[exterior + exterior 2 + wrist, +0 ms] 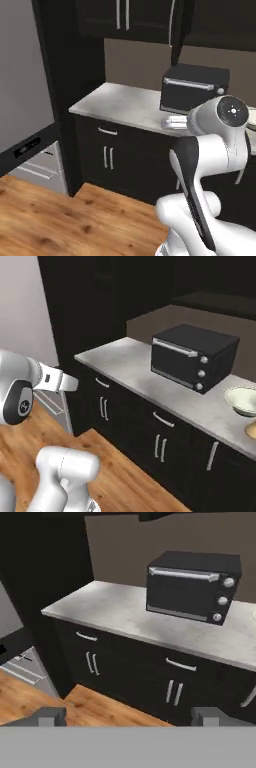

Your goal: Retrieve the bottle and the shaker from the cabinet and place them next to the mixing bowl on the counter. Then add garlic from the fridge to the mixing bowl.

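My gripper (130, 717) is open, its two fingertips wide apart with nothing between them. It hangs in the air well short of the counter (110, 607), facing the dark drawers. The pale cream-green mixing bowl (242, 400) sits on the counter (130, 363) at the far right. Just in front of it is a tan rounded shape (251, 430), cut by the frame edge; I cannot tell whether it is the bottle. The dark cabinet (220, 303) hangs above with its deep shelf showing. The fridge (22, 90) stands at the left. The shaker and the garlic are out of view.
A black oven box (192, 358) with a silver handle and knobs stands on the counter near the wall. Dark base cabinets with silver handles (107, 157) run below the counter (120, 102). Wooden floor (60, 215) lies between me and the units.
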Motion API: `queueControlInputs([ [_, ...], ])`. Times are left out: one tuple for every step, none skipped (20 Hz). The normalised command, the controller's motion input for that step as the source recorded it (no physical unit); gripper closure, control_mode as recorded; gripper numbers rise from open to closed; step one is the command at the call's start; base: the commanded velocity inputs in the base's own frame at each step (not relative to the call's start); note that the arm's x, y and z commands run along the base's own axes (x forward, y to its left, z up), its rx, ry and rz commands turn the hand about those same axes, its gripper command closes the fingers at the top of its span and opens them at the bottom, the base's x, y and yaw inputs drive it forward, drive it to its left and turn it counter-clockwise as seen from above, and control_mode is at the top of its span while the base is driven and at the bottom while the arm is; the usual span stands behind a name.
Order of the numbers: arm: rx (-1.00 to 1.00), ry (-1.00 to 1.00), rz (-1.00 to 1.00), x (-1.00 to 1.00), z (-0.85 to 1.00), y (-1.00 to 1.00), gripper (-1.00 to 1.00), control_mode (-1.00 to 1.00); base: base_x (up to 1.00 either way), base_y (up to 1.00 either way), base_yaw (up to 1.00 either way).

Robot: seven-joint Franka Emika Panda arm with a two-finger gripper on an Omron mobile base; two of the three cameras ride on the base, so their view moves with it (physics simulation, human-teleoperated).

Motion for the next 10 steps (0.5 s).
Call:
queueControlInputs([
  [0.0, 0.0, 0.0, 0.0, 0.0, 0.0, -1.0, 1.0, 0.0, 0.18, 1.0],
  [0.0, 0.0, 0.0, 0.0, 0.0, 0.0, -1.0, 1.0, 0.0, 0.07, 0.97],
  [0.0, 0.0, 0.0, 0.0, 0.0, 0.0, -1.0, 1.0, -0.06, 0.01, 0.92],
  [0.0, 0.0, 0.0, 0.0, 0.0, 0.0, -1.0, 1.0, -0.19, 0.05, 0.91],
  [0.0, 0.0, 0.0, 0.0, 0.0, 0.0, -1.0, 1.0, -0.28, 0.04, 0.9],
  [0.0, 0.0, 0.0, 0.0, 0.0, 0.0, -1.0, 1.0, -0.29, 0.09, 0.9],
  [0.0, 0.0, 0.0, 0.0, 0.0, 0.0, -1.0, 1.0, -0.3, 0.11, 0.9],
  [0.0, 0.0, 0.0, 0.0, 0.0, 0.0, -1.0, 1.0, -0.27, 0.18, 0.91],
  [0.0, 0.0, 0.0, 0.0, 0.0, 0.0, -1.0, 1.0, -0.23, 0.24, 0.91],
  [0.0, 0.0, 0.0, 0.0, 0.0, 0.0, -1.0, 1.0, -0.11, 0.33, 0.86],
])
